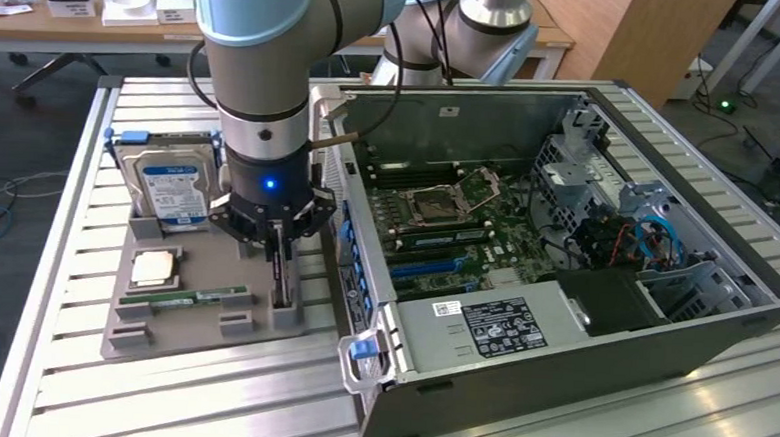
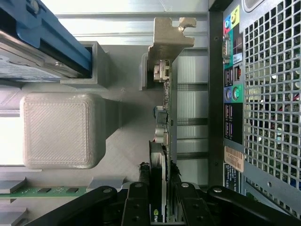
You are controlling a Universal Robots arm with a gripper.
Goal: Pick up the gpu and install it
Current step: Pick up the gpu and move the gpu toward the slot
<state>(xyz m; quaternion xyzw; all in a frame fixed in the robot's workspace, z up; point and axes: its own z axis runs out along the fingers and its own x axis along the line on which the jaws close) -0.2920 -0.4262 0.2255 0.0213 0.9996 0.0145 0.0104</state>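
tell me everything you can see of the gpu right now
The gpu is a thin dark circuit card seen edge-on, with small connectors along it and a silvery metal bracket with a bent, notched tip at one end. It stands on its edge in a slot of the grey tray, next to the open computer case but apart from it. The gripper is closed on it from above, one black finger against each face.
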